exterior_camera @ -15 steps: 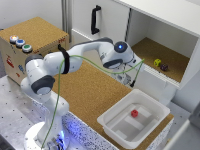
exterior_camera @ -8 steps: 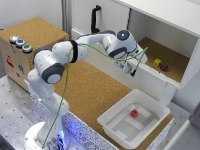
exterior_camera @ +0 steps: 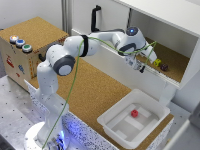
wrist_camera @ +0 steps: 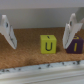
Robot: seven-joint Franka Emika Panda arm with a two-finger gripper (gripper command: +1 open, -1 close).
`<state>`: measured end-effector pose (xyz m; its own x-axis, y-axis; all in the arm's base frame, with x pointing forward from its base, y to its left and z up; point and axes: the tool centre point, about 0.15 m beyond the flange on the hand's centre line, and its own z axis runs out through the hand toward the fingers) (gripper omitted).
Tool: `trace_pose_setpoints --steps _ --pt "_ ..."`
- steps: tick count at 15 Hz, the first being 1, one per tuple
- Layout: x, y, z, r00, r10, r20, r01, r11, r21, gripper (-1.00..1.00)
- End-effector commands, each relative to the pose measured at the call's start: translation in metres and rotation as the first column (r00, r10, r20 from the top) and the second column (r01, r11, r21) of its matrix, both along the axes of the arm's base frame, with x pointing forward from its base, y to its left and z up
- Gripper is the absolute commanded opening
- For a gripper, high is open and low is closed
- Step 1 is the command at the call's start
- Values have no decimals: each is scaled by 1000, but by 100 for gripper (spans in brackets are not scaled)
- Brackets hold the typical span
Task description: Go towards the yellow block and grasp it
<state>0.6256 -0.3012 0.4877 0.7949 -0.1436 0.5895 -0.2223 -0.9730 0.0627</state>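
The arm reached across the cork-covered tabletop (exterior_camera: 95,90) into the open white cabinet (exterior_camera: 170,35), with the hand (exterior_camera: 141,67) held at the cabinet's front edge. In the wrist view the hand (wrist_camera: 39,30) stood open, its two pale fingers (wrist_camera: 7,31) spread wide and gripping nothing. The yellow block (wrist_camera: 48,44) sat on the cabinet's cork floor between the fingers, closer to one of them, and showed a dark mark on its face. In the exterior view the yellow block (exterior_camera: 157,62) lay just beyond the hand. A dark purple cube (wrist_camera: 73,46) sat just beside it; the two did not touch. A white bin (exterior_camera: 112,120) on the tabletop held a small red cube (exterior_camera: 134,113).
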Motion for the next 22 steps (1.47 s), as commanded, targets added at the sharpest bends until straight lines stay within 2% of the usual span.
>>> trace_pose_setpoints --steps 1,7,16,17,22 --pt "34 -25 -16 996 77 -39 -74 994 82 100" --pt "65 -27 -14 996 89 -14 -87 993 85 100" --pt "100 -37 -27 994 100 -49 -94 990 108 100" --pt "100 -37 -28 994 97 -44 -92 990 107 -100" --pt "99 -33 -24 995 95 -32 -91 990 110 -100"
